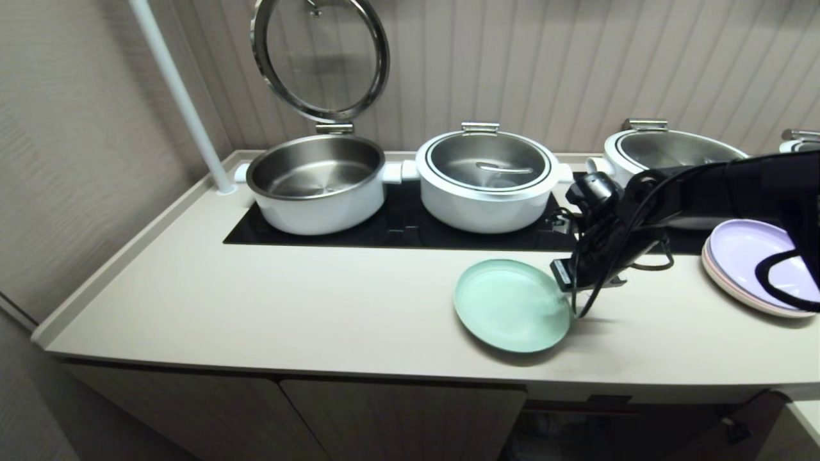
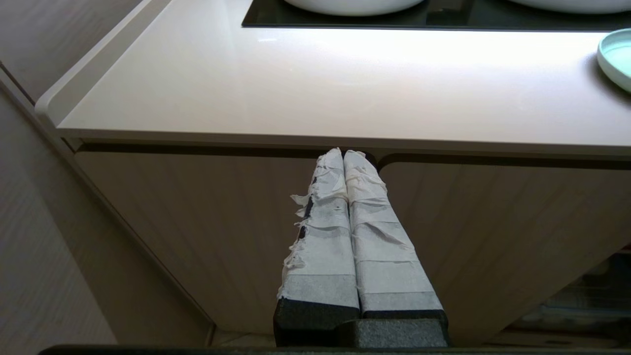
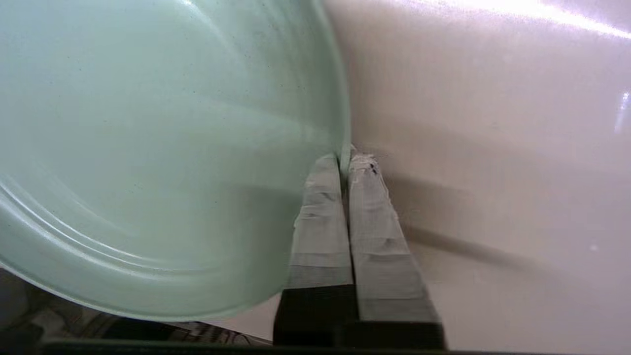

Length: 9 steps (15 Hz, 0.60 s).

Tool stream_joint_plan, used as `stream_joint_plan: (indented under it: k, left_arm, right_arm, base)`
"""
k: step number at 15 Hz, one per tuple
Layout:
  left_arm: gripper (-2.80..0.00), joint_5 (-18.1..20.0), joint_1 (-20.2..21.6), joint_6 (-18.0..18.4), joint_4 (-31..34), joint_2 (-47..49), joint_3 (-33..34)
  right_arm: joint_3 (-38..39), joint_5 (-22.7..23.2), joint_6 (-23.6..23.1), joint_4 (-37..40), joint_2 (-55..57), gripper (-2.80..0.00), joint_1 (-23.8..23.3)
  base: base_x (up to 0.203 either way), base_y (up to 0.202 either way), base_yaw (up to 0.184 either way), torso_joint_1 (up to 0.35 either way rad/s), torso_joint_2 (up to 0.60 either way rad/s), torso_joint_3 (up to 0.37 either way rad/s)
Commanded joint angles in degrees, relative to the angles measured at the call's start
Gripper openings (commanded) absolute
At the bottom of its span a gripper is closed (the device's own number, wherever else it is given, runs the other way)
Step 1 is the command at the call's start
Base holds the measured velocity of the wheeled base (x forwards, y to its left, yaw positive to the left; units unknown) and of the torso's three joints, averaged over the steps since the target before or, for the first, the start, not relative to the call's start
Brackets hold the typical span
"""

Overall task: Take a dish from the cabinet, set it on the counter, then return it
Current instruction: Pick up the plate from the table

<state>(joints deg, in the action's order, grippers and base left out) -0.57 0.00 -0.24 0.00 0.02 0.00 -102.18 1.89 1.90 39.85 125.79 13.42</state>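
Note:
The mint-green dish (image 1: 509,306) is on the cream counter (image 1: 256,307), near its front edge. My right gripper (image 1: 567,282) reaches in from the right and is shut on the dish's right rim. In the right wrist view the thin rim of the dish (image 3: 148,148) runs between the taped fingertips of the right gripper (image 3: 345,160). My left gripper (image 2: 343,155) is shut on nothing and hangs parked in front of the ribbed cabinet (image 2: 197,222), below the counter (image 2: 345,84). The cabinet doors (image 1: 397,416) show under the counter's edge.
Three white pots stand on the black cooktop (image 1: 397,230): one with its glass lid (image 1: 320,57) raised, one lidded pot (image 1: 487,179), one behind my right arm. A lilac plate stack (image 1: 746,262) sits at the right. A white pole (image 1: 186,102) rises at the back left.

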Motion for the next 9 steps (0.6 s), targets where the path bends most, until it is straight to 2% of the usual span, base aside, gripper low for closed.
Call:
stream_joint_plan:
  k: [1, 9]
  left_arm:
    - [-2.80, 0.0, 0.0, 0.0, 0.0, 0.0, 0.0]
    - [-2.80, 0.0, 0.0, 0.0, 0.0, 0.0, 0.0]
  right_arm:
    - [-0.2, 0.0, 0.5, 0.3, 0.1, -2.80, 0.3]
    - [-0.2, 0.0, 1.9, 0.4, -0.1, -2.80, 0.7]
  base:
    - [0.000, 0.000, 0.000, 0.000, 0.00, 0.000]
    - [0.000, 0.000, 0.000, 0.000, 0.00, 0.000]
